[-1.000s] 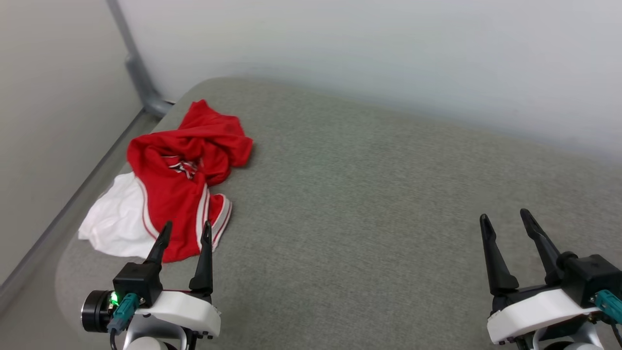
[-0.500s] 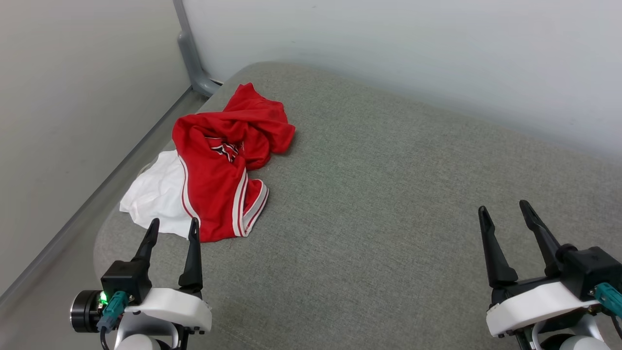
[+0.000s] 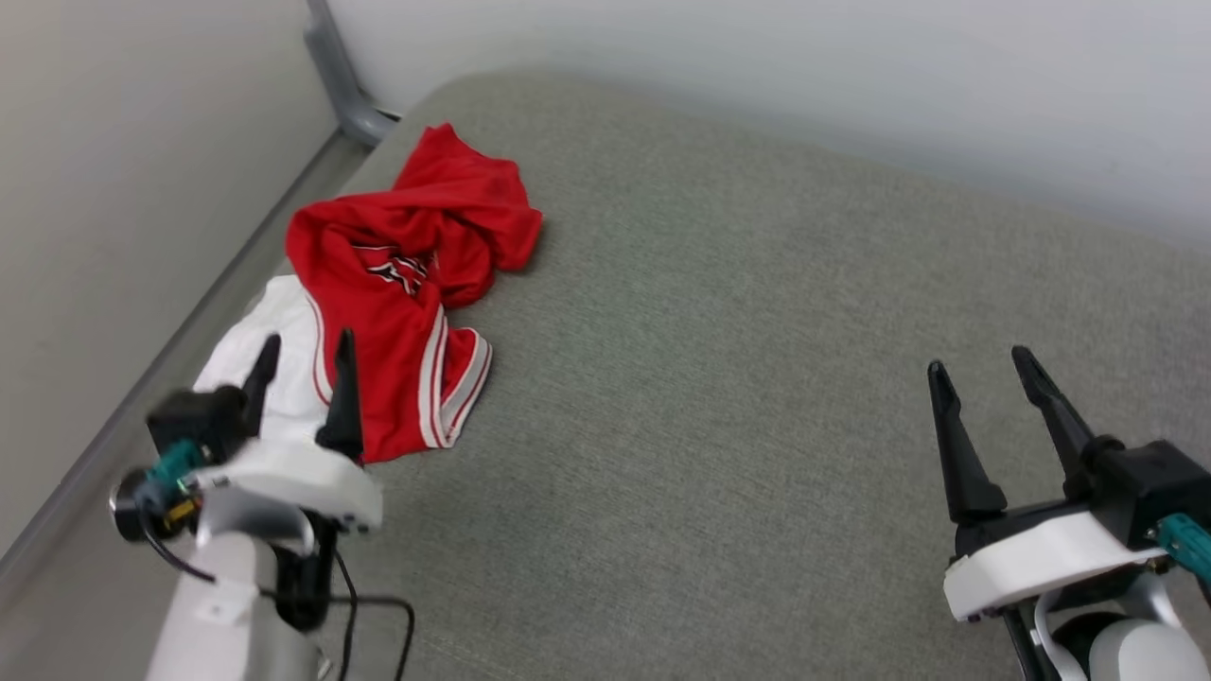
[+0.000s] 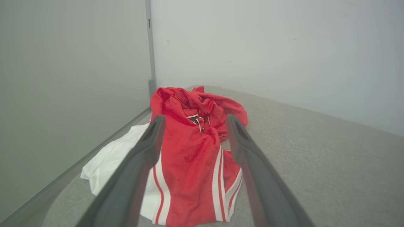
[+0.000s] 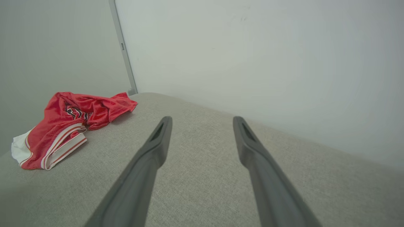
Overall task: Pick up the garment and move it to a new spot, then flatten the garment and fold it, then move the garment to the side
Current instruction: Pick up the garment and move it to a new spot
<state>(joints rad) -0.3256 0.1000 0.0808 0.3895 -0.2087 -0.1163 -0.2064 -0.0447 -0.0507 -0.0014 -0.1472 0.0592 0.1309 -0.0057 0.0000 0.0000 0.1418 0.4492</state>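
Observation:
The garment [image 3: 397,284] lies crumpled at the far left corner of the grey padded surface [image 3: 719,378]: red cloth, a white sleeve spread toward the left edge, striped trim along the near side. A scrap of black lettering shows in its folds. My left gripper [image 3: 305,345] hangs open over the garment's near white-and-red edge; in the left wrist view the garment [image 4: 192,151] lies between and beyond the fingers [image 4: 148,151]. My right gripper [image 3: 979,364] is open at the lower right, far from the garment [image 5: 69,126], with nothing between its fingers.
White walls meet behind the surface's far left corner, with a grey post [image 3: 336,80] standing in it. A grey rail [image 3: 142,388] runs along the surface's left edge. The surface stretches bare between the garment and my right gripper.
The head camera has shifted, so the whole picture moved. My left arm has reached forward, so its fingers now overlap the garment's near edge. The garment's shape is unchanged.

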